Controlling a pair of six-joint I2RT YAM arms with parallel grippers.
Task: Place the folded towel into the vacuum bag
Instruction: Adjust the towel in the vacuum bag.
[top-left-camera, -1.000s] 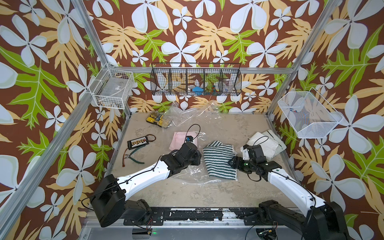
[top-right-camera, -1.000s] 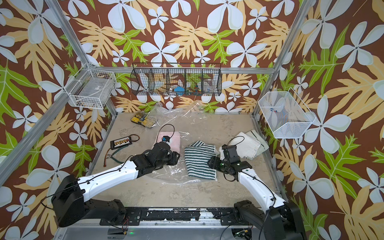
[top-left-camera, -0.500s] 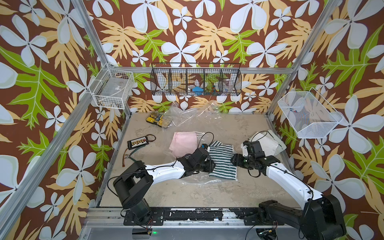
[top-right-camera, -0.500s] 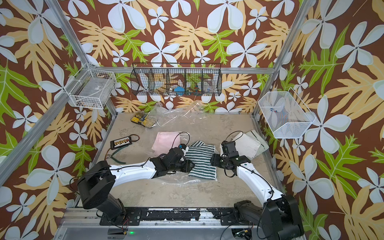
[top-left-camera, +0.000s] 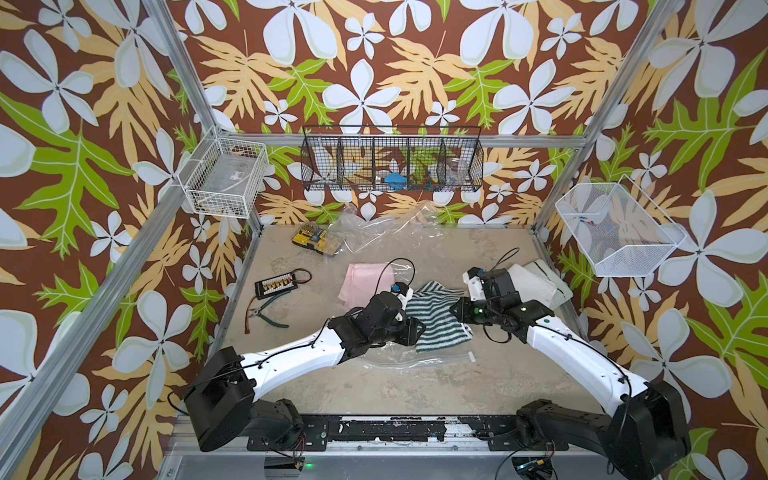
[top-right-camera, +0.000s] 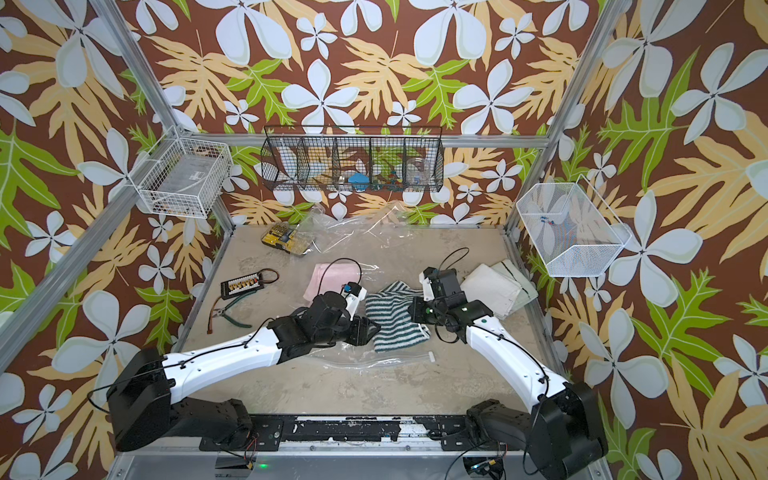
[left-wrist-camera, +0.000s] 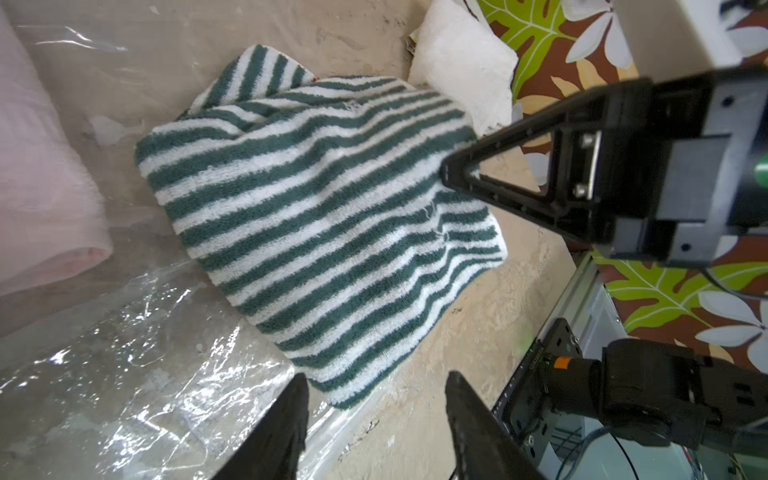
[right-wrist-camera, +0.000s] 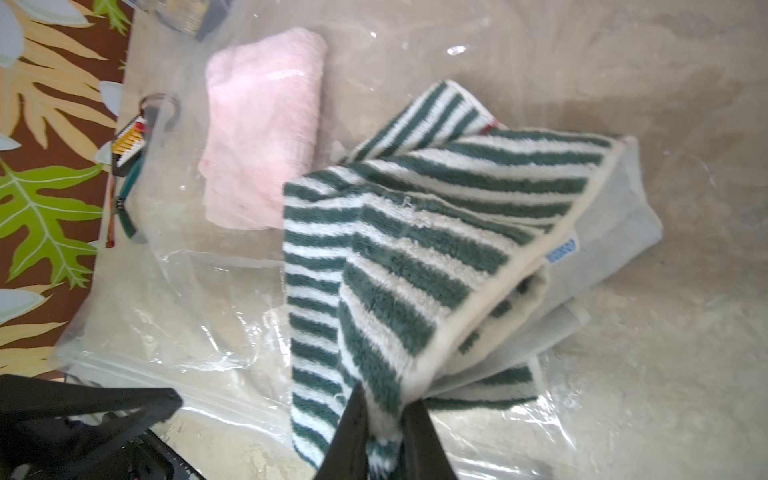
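The folded towel (top-left-camera: 436, 318) (top-right-camera: 395, 320), striped green and white, lies mid-table with its near corner on the crinkly clear vacuum bag (top-left-camera: 395, 359) (left-wrist-camera: 124, 374). The bag's zip strip runs along its near edge, and the small white slider (top-left-camera: 471, 356) sits at the right end. My right gripper (right-wrist-camera: 384, 415) (top-left-camera: 455, 309) is shut on the towel's (right-wrist-camera: 415, 249) right edge, which is lifted a little. My left gripper (left-wrist-camera: 376, 384) (top-left-camera: 419, 328) is open just short of the towel's (left-wrist-camera: 324, 216) near left corner, above the bag's edge, with nothing between its fingers.
A pink folded cloth (top-left-camera: 365, 278) lies under the bag's plastic behind the left wrist. White folded cloths (top-left-camera: 536, 282) are at the right. Green-handled pliers (top-left-camera: 270, 316), a black connector board (top-left-camera: 278, 284) and a yellow box (top-left-camera: 316, 239) are on the left. Wire baskets (top-left-camera: 390, 166) hang on the walls.
The right gripper has closed on the towel's right edge. The left arm has moved right, from over the pink cloth to the towel's near left corner, and its gripper stays open.
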